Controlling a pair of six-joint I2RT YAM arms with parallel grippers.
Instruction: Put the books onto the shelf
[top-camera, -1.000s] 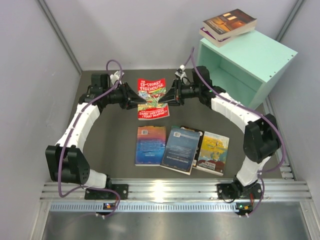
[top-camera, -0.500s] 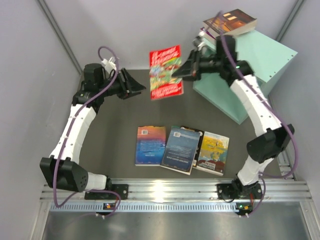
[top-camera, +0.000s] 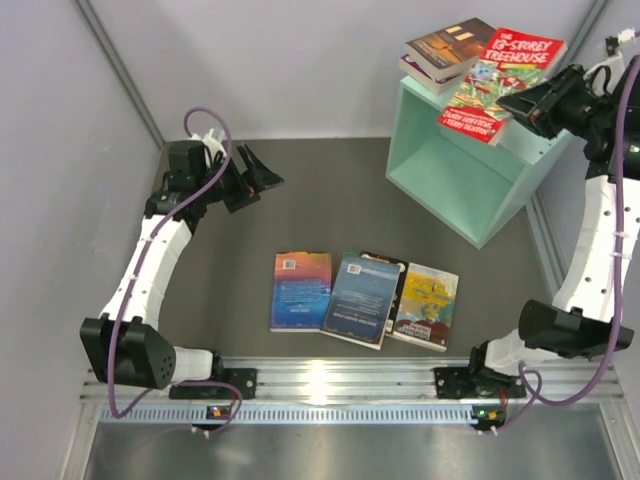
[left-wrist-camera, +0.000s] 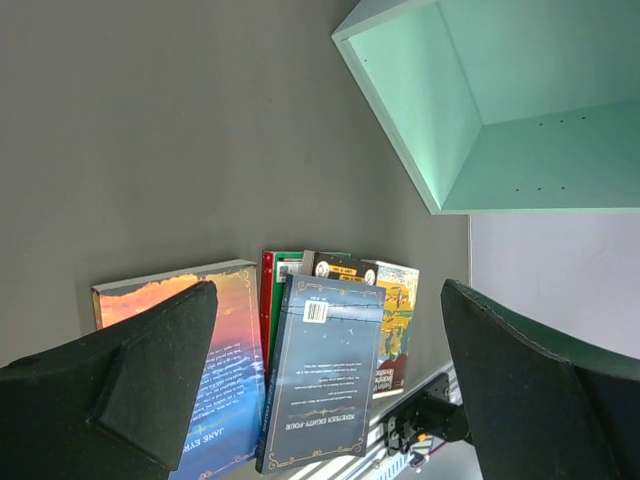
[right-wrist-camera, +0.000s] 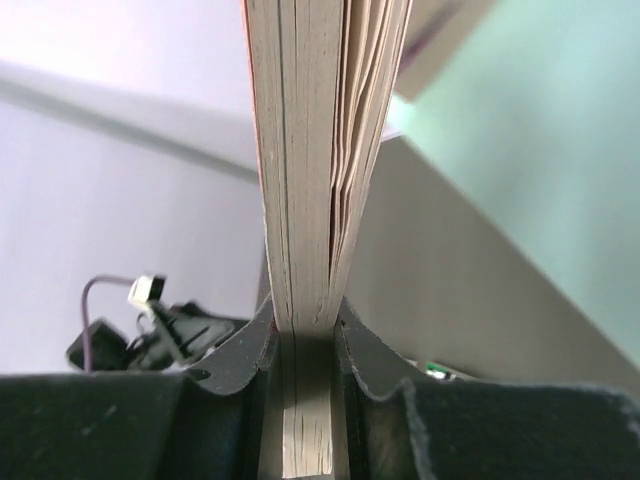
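My right gripper (top-camera: 520, 104) is shut on the red cartoon book (top-camera: 497, 84), holding it tilted above the top of the mint-green shelf (top-camera: 455, 175). In the right wrist view the book's page edges (right-wrist-camera: 315, 150) sit clamped between the fingers (right-wrist-camera: 305, 320). A brown book and a purple one lie stacked (top-camera: 455, 50) on the shelf's back corner. My left gripper (top-camera: 256, 176) stands open and empty above the far left of the table. On the table lie a blue-orange book (top-camera: 301, 290), a dark blue one (top-camera: 360, 298) and a yellow one (top-camera: 427, 305).
Seen from the left wrist, the shelf's open face (left-wrist-camera: 480, 110) is at the upper right, with the row of books (left-wrist-camera: 325, 370) below it. A black book and a green one (top-camera: 393, 272) peek out under the dark blue one. Grey walls close in the table.
The left gripper let go of the red book, opened wide and drew back to the left. The right arm carried the book up from the table's middle to above the shelf.
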